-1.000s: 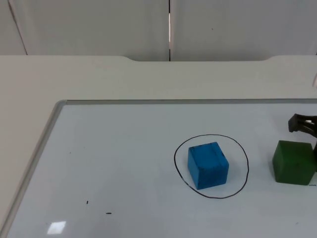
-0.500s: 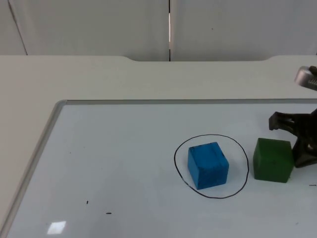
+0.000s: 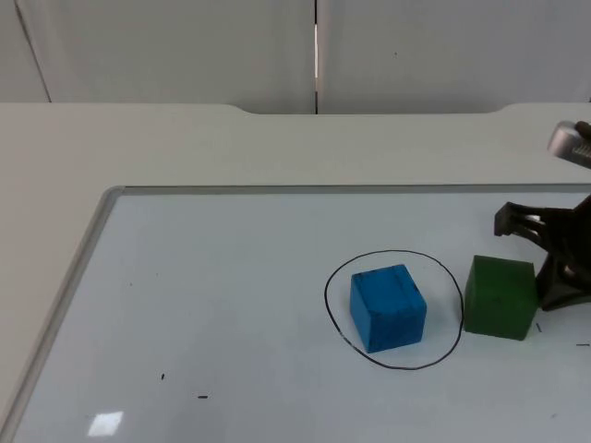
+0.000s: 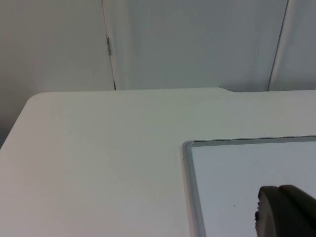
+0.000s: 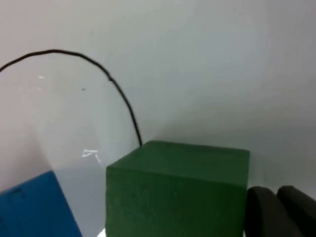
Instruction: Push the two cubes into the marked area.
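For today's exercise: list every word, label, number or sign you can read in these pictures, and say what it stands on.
None: no readable text on the blue cube, the green cube, the whiteboard or the right claw.
The one sign is the hand-drawn black circle on the whiteboard, an outline without letters.
A few small dark specks are marks, not writing.
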{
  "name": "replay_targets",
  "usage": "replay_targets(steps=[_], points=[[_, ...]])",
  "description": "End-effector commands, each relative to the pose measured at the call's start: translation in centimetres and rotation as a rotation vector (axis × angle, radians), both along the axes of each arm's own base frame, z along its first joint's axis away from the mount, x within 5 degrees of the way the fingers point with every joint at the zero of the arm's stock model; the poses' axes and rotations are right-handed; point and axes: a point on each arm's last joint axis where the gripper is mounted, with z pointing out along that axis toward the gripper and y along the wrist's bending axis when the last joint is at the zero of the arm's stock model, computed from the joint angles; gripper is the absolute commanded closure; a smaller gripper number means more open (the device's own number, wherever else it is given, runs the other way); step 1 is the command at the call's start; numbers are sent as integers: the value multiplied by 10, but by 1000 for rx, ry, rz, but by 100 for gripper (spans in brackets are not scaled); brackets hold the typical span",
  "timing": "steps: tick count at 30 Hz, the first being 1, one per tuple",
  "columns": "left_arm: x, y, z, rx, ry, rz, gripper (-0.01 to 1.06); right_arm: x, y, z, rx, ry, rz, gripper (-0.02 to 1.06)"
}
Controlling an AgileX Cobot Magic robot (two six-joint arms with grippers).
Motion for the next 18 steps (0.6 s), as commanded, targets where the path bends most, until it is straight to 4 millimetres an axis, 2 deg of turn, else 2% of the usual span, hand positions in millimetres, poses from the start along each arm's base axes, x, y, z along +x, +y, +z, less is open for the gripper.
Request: replay_targets(steps=[1, 5, 18], points=[[0, 0, 0, -8, -8, 5, 105, 1, 6, 2, 6, -21, 6, 99], [0, 0, 0, -8, -8, 5, 105, 1, 12, 3, 5, -54, 19, 99], [0, 0, 0, -8, -8, 5, 105, 1, 12, 3, 9, -51, 13, 99]])
